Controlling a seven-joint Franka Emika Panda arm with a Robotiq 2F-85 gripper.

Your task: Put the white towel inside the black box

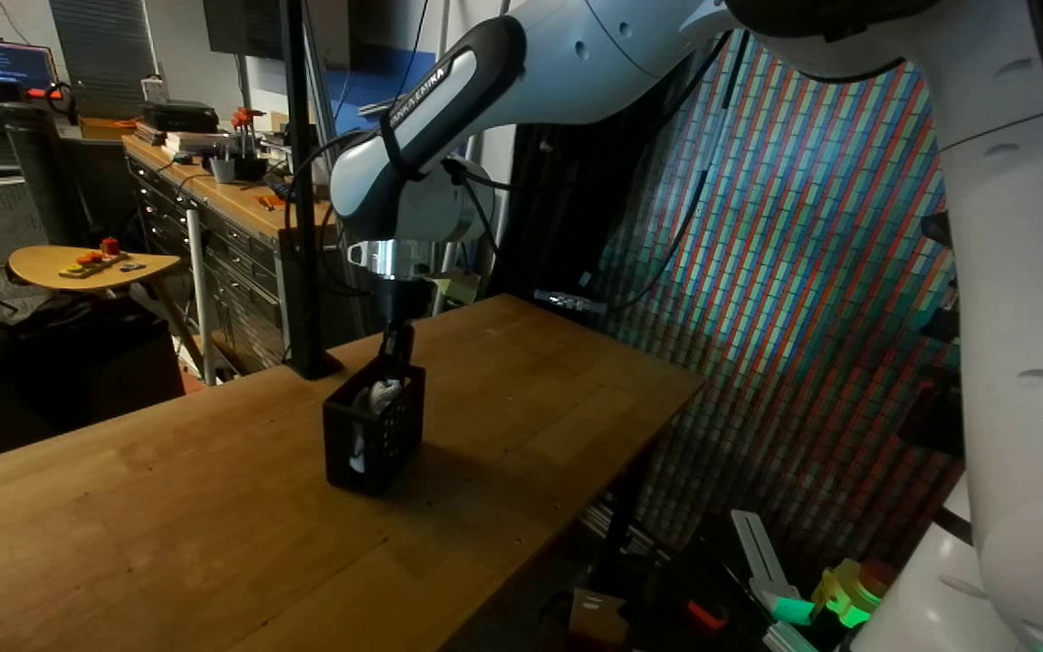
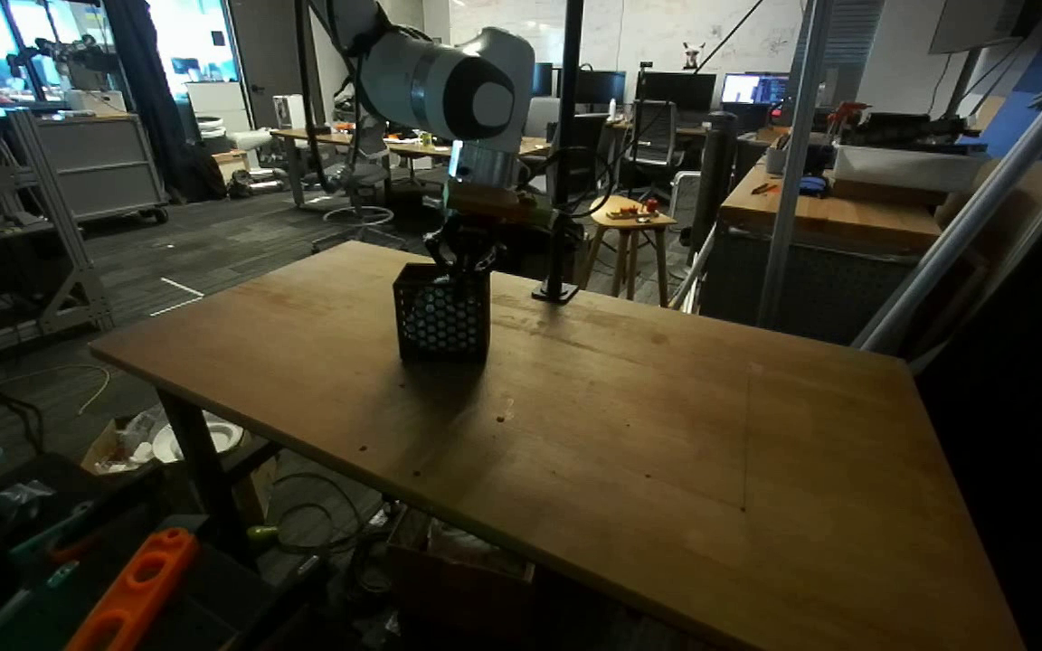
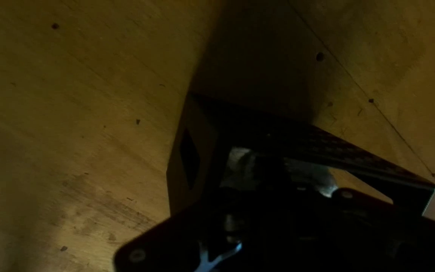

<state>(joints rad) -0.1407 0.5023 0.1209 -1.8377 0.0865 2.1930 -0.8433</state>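
The black box (image 1: pixel 402 436) stands upright on the wooden table, with cut-out walls; it also shows in an exterior view (image 2: pixel 487 330) and in the wrist view (image 3: pixel 208 138). The white towel (image 1: pixel 383 396) is inside it, seen over the rim and through the side opening. It shows pale through the mesh (image 2: pixel 438 318) and inside the box in the wrist view (image 3: pixel 240 166). My gripper (image 1: pixel 394 360) points down into the box opening. In the dark wrist view its fingers (image 3: pixel 272 170) look closed together, with towel on both sides of them. The fingertips themselves are hidden.
The wooden table (image 2: pixel 666 434) extends around the box. A black upright post (image 1: pixel 302 226) with a base plate stands at the table edge close to the arm; it also shows in an exterior view (image 2: pixel 564 181). A cable hangs along the arm. A stool (image 2: pixel 625 217) stands beyond the table.
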